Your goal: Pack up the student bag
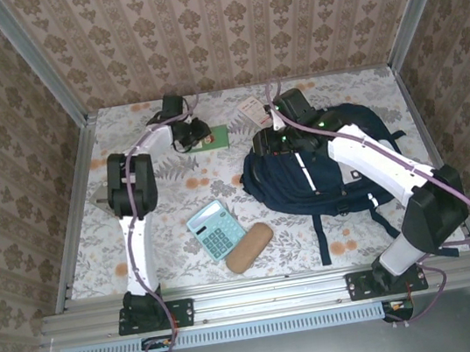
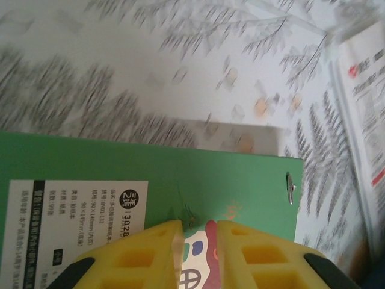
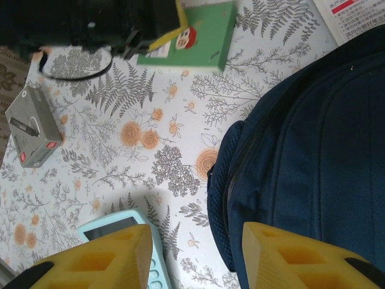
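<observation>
Top external view, from the arm bases outward: a cork-coloured pouch [image 1: 248,246] and a pale blue calculator [image 1: 216,229] lie nearest, both on the near side of the right claw [image 3: 195,236] and to its left. That claw hangs with its yellow fingers well apart and nothing between them. In its own camera one finger sits over the calculator's corner, the other over the student bag [image 1: 341,173]. The bag lies slumped on the flowered table [image 1: 164,231], under the right claw and spreading to its right, with straps trailing towards the near edge.

By its look the bag is soft, bulky fabric that will sag and fold rather than keep a shape, and it is probably light while unfilled. A pinch on loose cloth would likely just bunch. The stitched edge beside the zip looks the surer hold for pulling the mouth open.

Further out, the left claw [image 2: 198,227] stands with its fingers close together over a green notebook [image 2: 150,168], a strip of cover showing in the slot. Whether it has bitten I cannot tell. Beyond it, to its right, lies a printed leaflet [image 1: 254,113].
</observation>
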